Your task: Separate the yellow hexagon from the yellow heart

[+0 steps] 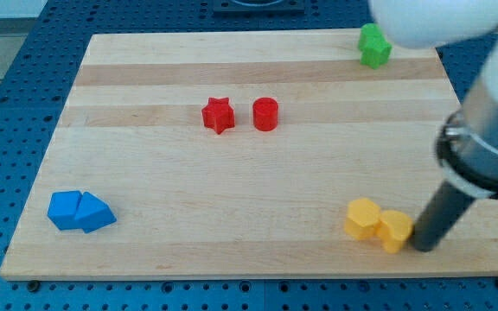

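A pale wooden board (258, 181) of lengthwise planks in lighter and darker bands filled most of the view; it lay on a blue table top (11, 104) perforated with a regular grid of small dark holes, visible on every side; the light was even and bright, casting only soft, short shadows.

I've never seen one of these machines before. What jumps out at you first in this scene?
The big blurred arm at the view's right, whose dark rod comes down so that my tip sits right against the yellow heart near the view's bottom right. That heart in turn presses against the yellow hexagon on its left. Elsewhere, a red star and red cylinder stand side by side near the board's middle.
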